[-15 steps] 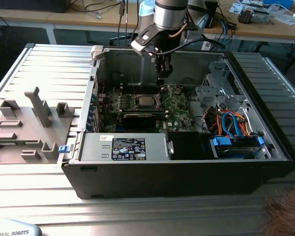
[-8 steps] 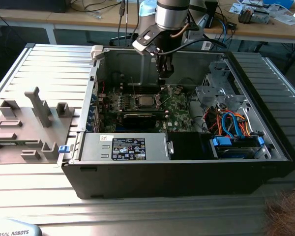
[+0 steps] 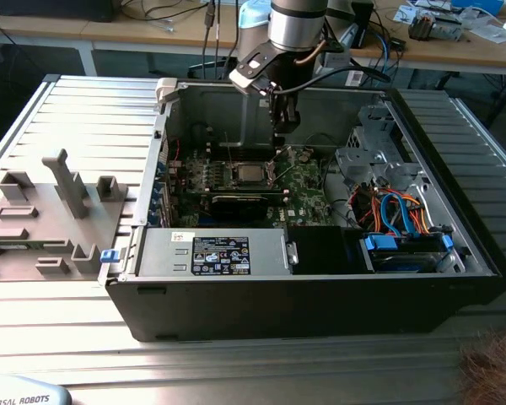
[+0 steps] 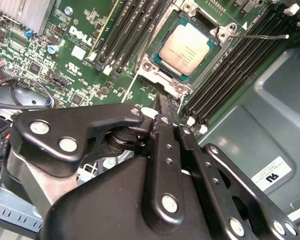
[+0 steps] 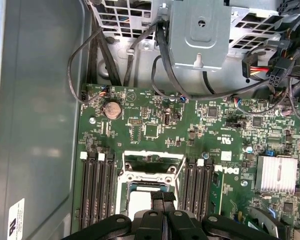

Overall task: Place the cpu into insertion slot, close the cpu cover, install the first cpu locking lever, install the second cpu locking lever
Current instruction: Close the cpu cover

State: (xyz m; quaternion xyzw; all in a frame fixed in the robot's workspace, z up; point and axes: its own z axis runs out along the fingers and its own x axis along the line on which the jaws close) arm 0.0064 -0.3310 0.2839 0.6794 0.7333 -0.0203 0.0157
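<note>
The cpu (image 4: 186, 47), a silvery square chip, lies in the insertion slot (image 4: 146, 65) on the green motherboard, also visible in the exterior view as cpu (image 3: 251, 175). The cpu cover (image 4: 165, 76), a thin silver frame, stands tilted open beside the chip. One thin wire lever (image 4: 260, 36) sticks out over the memory slots. Another thin lever (image 4: 130, 86) runs along the opposite side. My gripper (image 5: 162, 199) hangs just above the slot's edge, its black fingers shut together on nothing. From the exterior view, the gripper (image 3: 283, 122) stands over the board's rear.
The open black computer case (image 3: 320, 295) lies on a ribbed metal table. A black graphics card (image 3: 240, 201), power supply (image 3: 219, 253) and drive bay with blue cables (image 3: 401, 224) crowd the board. Memory slots (image 4: 230, 75) flank the socket. A grey fixture tray (image 3: 51, 211) sits at the exterior view's left.
</note>
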